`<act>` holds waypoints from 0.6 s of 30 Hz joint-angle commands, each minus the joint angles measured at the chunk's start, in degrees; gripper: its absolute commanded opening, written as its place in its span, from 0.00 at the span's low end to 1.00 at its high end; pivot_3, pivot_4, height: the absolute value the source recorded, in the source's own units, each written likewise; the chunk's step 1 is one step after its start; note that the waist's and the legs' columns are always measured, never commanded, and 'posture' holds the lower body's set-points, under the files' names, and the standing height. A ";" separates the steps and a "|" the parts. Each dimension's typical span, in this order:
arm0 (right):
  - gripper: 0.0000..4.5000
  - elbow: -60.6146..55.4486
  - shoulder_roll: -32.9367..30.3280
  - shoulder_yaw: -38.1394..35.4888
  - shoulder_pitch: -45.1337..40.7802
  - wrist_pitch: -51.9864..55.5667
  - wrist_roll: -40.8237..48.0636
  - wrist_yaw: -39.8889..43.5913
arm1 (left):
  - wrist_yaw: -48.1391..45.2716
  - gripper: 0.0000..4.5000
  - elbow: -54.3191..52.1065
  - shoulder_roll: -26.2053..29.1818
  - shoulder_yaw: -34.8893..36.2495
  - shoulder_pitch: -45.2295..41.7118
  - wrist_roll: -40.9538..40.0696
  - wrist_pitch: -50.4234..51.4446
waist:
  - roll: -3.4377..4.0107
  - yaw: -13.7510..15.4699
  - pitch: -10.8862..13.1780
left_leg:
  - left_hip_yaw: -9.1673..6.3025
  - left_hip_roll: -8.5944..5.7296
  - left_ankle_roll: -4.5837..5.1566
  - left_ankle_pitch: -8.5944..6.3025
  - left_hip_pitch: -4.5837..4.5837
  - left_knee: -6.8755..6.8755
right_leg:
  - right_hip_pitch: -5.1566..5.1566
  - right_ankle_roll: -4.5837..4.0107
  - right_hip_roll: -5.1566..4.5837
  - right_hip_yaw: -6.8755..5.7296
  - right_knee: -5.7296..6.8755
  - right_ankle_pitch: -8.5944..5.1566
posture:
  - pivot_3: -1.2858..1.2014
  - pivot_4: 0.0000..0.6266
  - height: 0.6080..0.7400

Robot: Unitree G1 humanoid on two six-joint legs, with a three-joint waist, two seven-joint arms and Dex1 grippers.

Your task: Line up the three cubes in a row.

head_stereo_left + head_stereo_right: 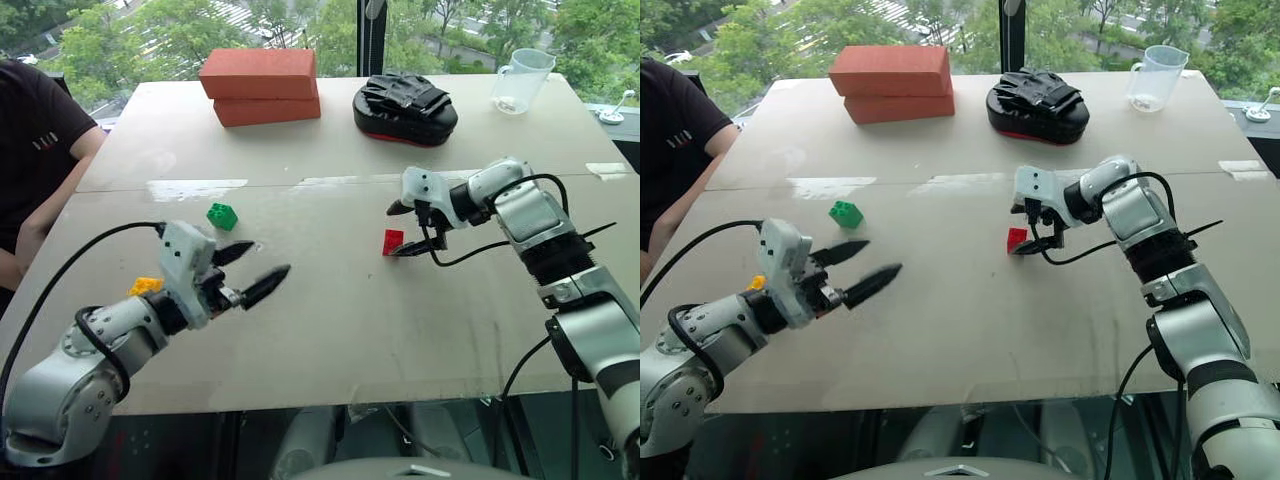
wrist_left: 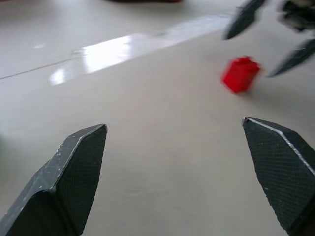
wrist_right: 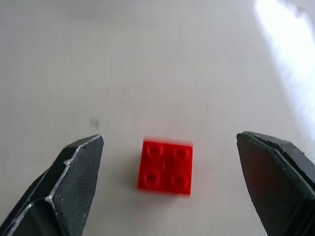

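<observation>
My right pincer (image 1: 402, 231) sits right of centre in the left eye view, its two black fingers spread wide and empty. The red cube (image 1: 392, 241) lies on the table (image 1: 330, 330) just beside those fingertips; in my right wrist view it rests studs-up between the two open fingers, touching neither.

My left pincer (image 1: 262, 266) is at lower left of the frame, fingers also apart and holding nothing, pointing toward the middle of the table. The green cube (image 1: 222, 215) sits just above it in the picture, near but clear of the fingertips. The yellow cube (image 1: 146, 286) is at the left edge of the table, partly hidden behind my left wrist.

At the top of the frame stand two stacked red-orange bricks (image 1: 260, 86), a black padded mitt (image 1: 405, 105) and a clear plastic jug (image 1: 520, 80). A person's arm (image 1: 40, 215) rests at the far left.
</observation>
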 commanded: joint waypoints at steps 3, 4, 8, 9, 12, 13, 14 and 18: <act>0.99 -24.54 1.51 -13.27 6.58 12.08 19.17 -8.04 | 6.83 1.00 9.56 0.86 -0.24 -8.04 6.41 3.62 | -0.04 -0.25 -0.03 | 0.01 -0.01 -0.01 0.00 -0.03 0.01 | -0.02 0.01 0.01 0.03 0.02 0.00 | 0.52 0.24 1.00; 0.99 -27.34 1.31 -13.19 8.11 12.85 19.70 -9.50 | 6.57 1.00 11.43 1.05 -0.65 -9.51 6.92 4.13 | -0.08 -0.41 -0.05 | 0.01 -0.02 -0.01 -0.01 -0.02 0.03 | -0.01 0.01 0.01 0.03 0.02 0.01 | 0.52 0.24 1.00; 0.99 -36.45 1.35 -13.00 13.64 14.60 20.09 -16.62 | 3.30 1.00 20.60 2.23 -4.75 -17.08 10.16 3.57 | -0.15 -0.22 -0.10 | -0.05 -0.01 -0.01 -0.01 0.02 0.04 | 0.00 0.00 0.01 -0.04 0.09 0.00 | 0.52 0.24 1.00; 0.99 -38.27 1.25 -12.97 14.83 15.26 20.36 -18.22 | 2.21 1.00 23.70 2.37 -6.35 -19.66 11.38 3.09 | -0.15 -0.23 -0.09 | -0.03 -0.02 -0.02 0.00 0.02 0.03 | -0.01 0.01 0.00 -0.03 0.14 0.00 | 0.52 0.24 1.00; 0.99 -41.59 0.66 -12.75 16.94 17.09 21.29 -21.63 | -0.10 1.00 31.65 2.46 -9.56 -25.33 14.93 1.16 | -0.16 -0.23 -0.10 | -0.03 -0.08 -0.02 0.00 0.02 0.06 | -0.01 0.02 0.05 -0.06 0.19 0.01 | 0.52 0.24 1.00; 0.99 -42.43 0.19 -12.58 17.37 17.53 21.27 -22.47 | -0.93 1.00 34.25 2.51 -10.55 -26.92 16.14 0.32 | -0.17 -0.49 -0.11 | -0.02 -0.10 -0.02 0.00 0.02 0.07 | 0.00 0.02 0.04 -0.05 0.20 0.01 | 0.52 0.24 1.00; 0.99 -43.70 -0.45 -12.57 17.91 18.26 21.28 -23.38 | -2.39 1.00 37.97 2.65 -12.30 -29.04 17.92 -1.33 | -0.17 -0.55 -0.11 | 0.01 -0.09 -0.02 0.00 0.02 0.07 | -0.01 0.02 0.04 0.00 0.19 0.01 | 0.52 0.24 1.00; 1.00 -47.89 -2.50 -13.59 19.32 21.50 22.72 -27.38 | -8.16 0.88 52.28 2.36 -17.11 -36.56 23.15 -7.47 | -0.18 -0.57 -0.11 | 0.02 -0.07 -0.03 0.01 0.00 0.07 | -0.06 0.02 0.04 0.00 0.16 0.01 | 0.52 0.24 1.00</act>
